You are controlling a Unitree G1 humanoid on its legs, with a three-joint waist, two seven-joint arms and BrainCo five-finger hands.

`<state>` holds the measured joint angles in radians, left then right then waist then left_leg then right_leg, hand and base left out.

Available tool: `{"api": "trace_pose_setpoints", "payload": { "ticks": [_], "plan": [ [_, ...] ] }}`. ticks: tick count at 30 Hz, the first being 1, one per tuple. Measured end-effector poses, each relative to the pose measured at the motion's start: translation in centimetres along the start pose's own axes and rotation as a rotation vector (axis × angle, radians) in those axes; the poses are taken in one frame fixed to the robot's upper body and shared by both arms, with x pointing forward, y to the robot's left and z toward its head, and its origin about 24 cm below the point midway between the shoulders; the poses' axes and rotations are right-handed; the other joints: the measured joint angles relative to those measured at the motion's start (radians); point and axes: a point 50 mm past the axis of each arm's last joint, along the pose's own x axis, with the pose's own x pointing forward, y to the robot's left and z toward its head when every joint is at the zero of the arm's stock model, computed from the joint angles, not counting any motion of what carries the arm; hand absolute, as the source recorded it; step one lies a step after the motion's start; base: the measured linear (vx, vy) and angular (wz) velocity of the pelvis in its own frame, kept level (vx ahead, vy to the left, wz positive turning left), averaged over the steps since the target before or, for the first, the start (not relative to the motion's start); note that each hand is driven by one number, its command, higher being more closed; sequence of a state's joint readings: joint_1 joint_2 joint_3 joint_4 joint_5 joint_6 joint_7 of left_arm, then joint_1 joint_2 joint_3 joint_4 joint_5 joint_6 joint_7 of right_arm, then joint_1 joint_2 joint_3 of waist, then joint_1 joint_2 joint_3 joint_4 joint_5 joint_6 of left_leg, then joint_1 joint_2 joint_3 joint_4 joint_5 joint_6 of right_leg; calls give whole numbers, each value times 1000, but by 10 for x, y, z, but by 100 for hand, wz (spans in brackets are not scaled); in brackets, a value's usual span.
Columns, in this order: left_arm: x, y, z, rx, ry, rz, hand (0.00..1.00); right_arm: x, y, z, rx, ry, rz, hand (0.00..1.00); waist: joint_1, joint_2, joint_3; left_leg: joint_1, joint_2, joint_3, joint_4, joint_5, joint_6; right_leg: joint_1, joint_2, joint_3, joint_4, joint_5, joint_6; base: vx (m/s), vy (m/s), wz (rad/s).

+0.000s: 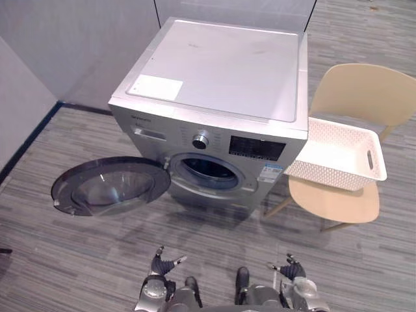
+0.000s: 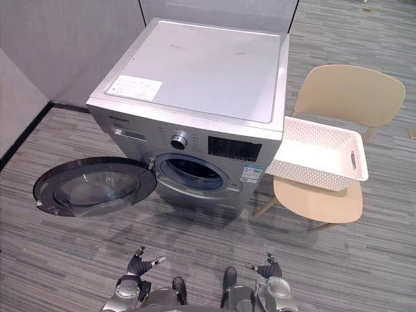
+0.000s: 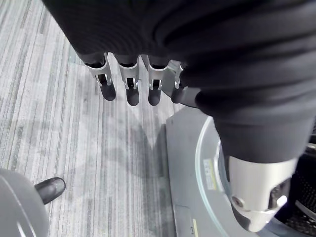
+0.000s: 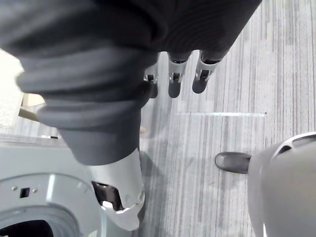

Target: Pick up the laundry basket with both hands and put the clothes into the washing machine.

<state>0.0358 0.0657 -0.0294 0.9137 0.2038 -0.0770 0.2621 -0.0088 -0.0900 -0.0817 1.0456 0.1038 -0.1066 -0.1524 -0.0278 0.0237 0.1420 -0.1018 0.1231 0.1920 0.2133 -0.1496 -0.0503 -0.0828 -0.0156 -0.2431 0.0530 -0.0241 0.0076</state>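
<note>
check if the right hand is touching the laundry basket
Apart. The left eye view shows the right hand low down, with floor between it and the laundry basket on the chair.

Washing machine [image 1: 214, 71] showing silver-grey all over; white label [image 1: 156, 86] sitting on lid, black control panel [image 1: 257, 148] running across front. Door [image 1: 110, 185] showing dark smoked glass inside black rim. Laundry basket [image 1: 325, 174] showing white, walls dotted with small-hole lattice (handle slot reading darker). Chair [image 1: 364, 91] showing pale tan. Floor [image 1: 78, 260] carrying grey streaked stripe pattern. Left robot hand [image 3: 132, 86] and right robot hand [image 4: 175, 81] showing silver fingers, dark tips, dark ribbed covers.
</note>
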Motion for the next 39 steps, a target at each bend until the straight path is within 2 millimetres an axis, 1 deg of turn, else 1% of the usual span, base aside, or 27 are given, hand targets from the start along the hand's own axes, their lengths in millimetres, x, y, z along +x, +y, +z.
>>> {"api": "trace_pose_setpoints", "payload": {
  "ticks": [3,5,7,9,10,11,12,13,14,15,17,18,20,22,23,24,25,26,27,28,30,31,32,34,35,36,39],
  "plan": [
    [2,3,3,2,-9,11,0,-2,-3,-6,-2,15,-6,0,0,4,-6,37,-7,-6,-21,4,0,51,3,-4,-47,16,5,35,17,7],
    [6,12,11,4,-39,34,0,-2,-3,-5,-5,11,-5,0,-1,3,-8,41,-19,-16,-44,19,5,62,0,-13,-74,30,6,8,14,16],
    [9,27,27,-20,-98,98,0,-1,-4,-4,-14,2,-7,0,-2,2,-8,40,-29,-26,-68,34,9,66,-2,-26,-93,41,9,0,12,19],
    [13,47,44,2,-170,162,0,-1,-5,-1,-24,-8,-8,0,-1,1,-9,41,-37,-30,-77,40,12,69,-5,-30,-101,48,12,4,28,9],
    [14,53,48,6,-186,183,0,-1,-5,-1,-26,-10,-8,0,-1,0,-10,41,-38,-30,-77,40,12,72,-6,-31,-108,51,13,4,34,1],
    [15,67,56,7,-217,229,0,-1,-5,-1,-26,-12,-8,0,-1,-5,-11,44,-40,-30,-78,40,12,80,-6,-31,-121,58,13,0,0,0],
    [16,73,61,15,-234,249,0,-1,-6,0,-27,-14,-8,0,-1,-8,-13,44,-41,-30,-79,40,12,82,-6,-30,-129,62,12,0,0,0],
    [17,85,69,32,-263,291,0,0,-6,1,-30,-19,-8,0,-1,-11,-15,44,-43,-30,-83,41,14,81,-6,-30,-137,68,13,0,0,0],
    [18,97,78,62,-290,336,0,0,-8,3,-40,-30,-9,0,-1,-16,-18,44,-47,-29,-91,44,17,81,-7,-30,-151,75,15,0,0,0],
    [19,103,83,79,-304,351,0,0,-9,5,-43,-38,-11,0,-1,-16,-18,44,-49,-30,-94,45,18,79,-8,-29,-151,76,16,0,0,0],
    [20,128,105,161,-362,427,0,1,-17,10,-57,-61,-25,0,-4,-18,-17,43,-53,-30,-100,46,18,76,-12,-30,-151,77,17,2,16,0],
    [20,137,112,185,-381,450,0,1,-18,11,-60,-69,-26,0,-4,-20,-16,42,-54,-30,-101,46,18,75,-13,-30,-152,77,17,0,0,0],
    [15,174,144,299,-452,560,0,1,-19,15,-88,-93,-13,0,-1,-37,-14,20,-56,-36,-101,47,19,51,-14,-31,-152,78,19,2,8,3],
    [8,199,175,366,-514,648,0,1,-18,16,-98,-107,-7,0,2,-55,-9,-13,-58,-48,-99,52,24,29,-15,-39,-151,80,20,22,8,14],
    [2,213,196,401,-553,702,0,1,-18,17,-99,-110,-6,0,5,-65,-3,-32,-60,-55,-96,54,26,16,-16,-46,-151,81,22,43,9,14],
    [-1,219,204,413,-569,727,0,1,-18,17,-99,-110,-6,0,8,-71,-1,-41,-60,-56,-94,55,27,10,-16,-48,-151,82,22,47,14,10],
    [-8,229,220,433,-594,772,0,1,-17,18,-100,-115,-4,0,13,-81,6,-50,-61,-59,-93,55,27,3,-16,-50,-152,82,22,37,11,5],
    [-11,234,226,438,-602,791,0,1,-17,18,-99,-118,-3,0,13,-84,7,-54,-61,-63,-93,55,27,0,-16,-52,-151,82,22,55,17,10],
    [-18,243,241,445,-629,841,0,1,-16,21,-96,-133,1,0,14,-93,11,-65,-64,-77,-92,55,27,-9,-18,-56,-151,84,25,46,15,10],
    [-21,246,246,451,-638,861,0,1,-15,22,-95,-139,3,0,15,-96,13,-68,-64,-83,-92,55,27,-12,-18,-56,-151,86,26,68,23,10],
    [-31,259,261,450,-659,920,0,1,-10,26,-90,-155,18,0,17,-111,24,-75,-64,-94,-92,55,27,-16,-18,-56,-151,89,25,49,24,5],
    [-35,267,267,454,-654,963,0,0,-6,26,-94,-162,31,0,19,-120,31,-77,-63,-100,-91,55,27,-17,-17,-54,-151,97,16,34,25,2],
    [-36,271,269,460,-647,982,0,0,-5,27,-97,-169,40,0,21,-123,36,-78,-61,-103,-91,55,27,-18,-17,-54,-151,102,15,23,37,-2],
    [-41,286,276,458,-611,1029,0,-1,0,31,-106,-192,65,0,22,-134,56,-88,-55,-110,-87,54,27,-27,-17,-53,-151,121,1,3,57,1],
    [-42,289,279,453,-606,1035,0,-1,0,32,-105,-197,67,0,22,-138,60,-96,-54,-112,-82,54,27,-32,-19,-54,-151,122,2,-4,49,11],
    [-45,293,285,445,-606,1044,0,-1,1,33,-103,-207,68,0,24,-147,71,-113,-55,-116,-68,54,28,-39,-20,-55,-151,123,2,-14,50,12],
    [-48,296,292,417,-611,1042,0,-1,1,33,-98,-208,72,0,30,-151,86,-141,-55,-139,-50,51,31,-51,-22,-58,-151,139,-6,-7,49,16]
  ]
}}
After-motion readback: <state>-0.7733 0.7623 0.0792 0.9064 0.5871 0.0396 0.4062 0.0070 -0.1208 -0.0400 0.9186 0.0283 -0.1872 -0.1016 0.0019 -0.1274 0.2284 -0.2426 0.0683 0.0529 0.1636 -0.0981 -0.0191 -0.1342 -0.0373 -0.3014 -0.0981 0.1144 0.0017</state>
